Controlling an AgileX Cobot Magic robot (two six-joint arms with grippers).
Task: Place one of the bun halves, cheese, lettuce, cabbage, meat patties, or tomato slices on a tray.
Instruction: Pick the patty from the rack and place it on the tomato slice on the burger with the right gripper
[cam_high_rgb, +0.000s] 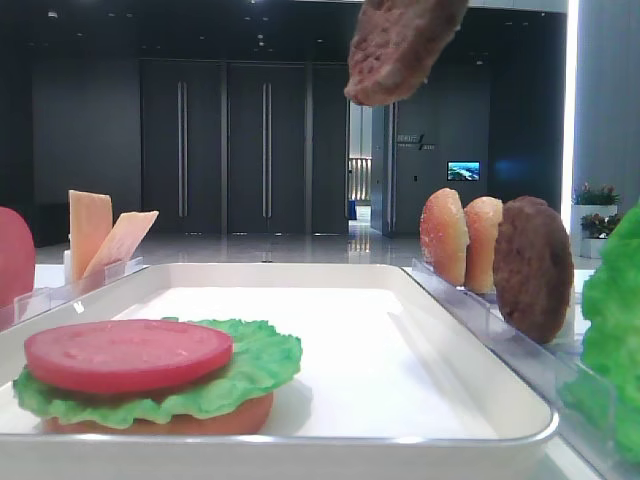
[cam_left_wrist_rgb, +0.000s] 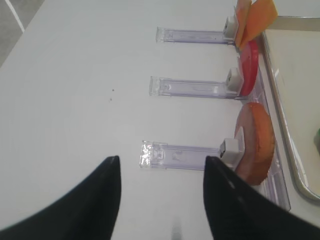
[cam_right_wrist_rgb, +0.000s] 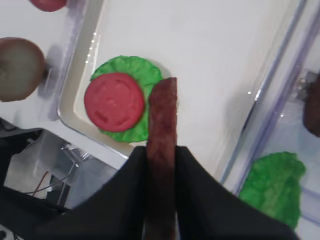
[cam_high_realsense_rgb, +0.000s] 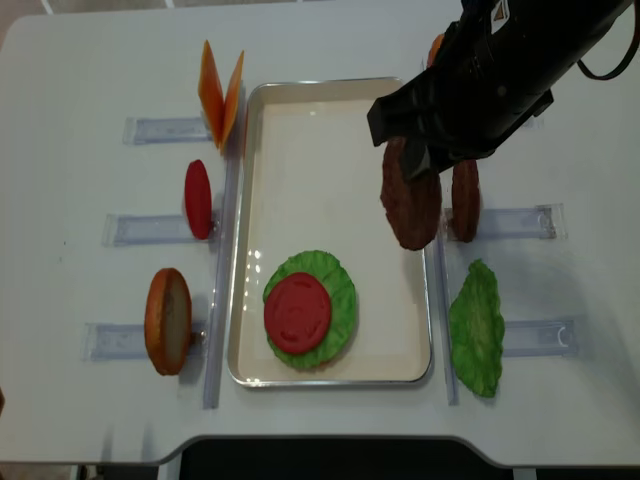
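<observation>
Your right gripper (cam_right_wrist_rgb: 161, 165) is clamped on a meat patty (cam_high_realsense_rgb: 410, 205), holding it on edge in the air above the right side of the white tray (cam_high_realsense_rgb: 330, 105). On the tray's near end, a tomato slice (cam_high_realsense_rgb: 297, 312) lies on a lettuce leaf (cam_high_realsense_rgb: 340, 290) over a flat bun base (cam_high_rgb: 240, 418). A second patty (cam_high_realsense_rgb: 464, 200) stands in the rack just right of the tray, with another lettuce leaf (cam_high_realsense_rgb: 476, 328) nearer. Your left gripper (cam_left_wrist_rgb: 161, 172) hangs with jaws wide and empty over the table, beside a bun half (cam_left_wrist_rgb: 257, 142) in its rack.
</observation>
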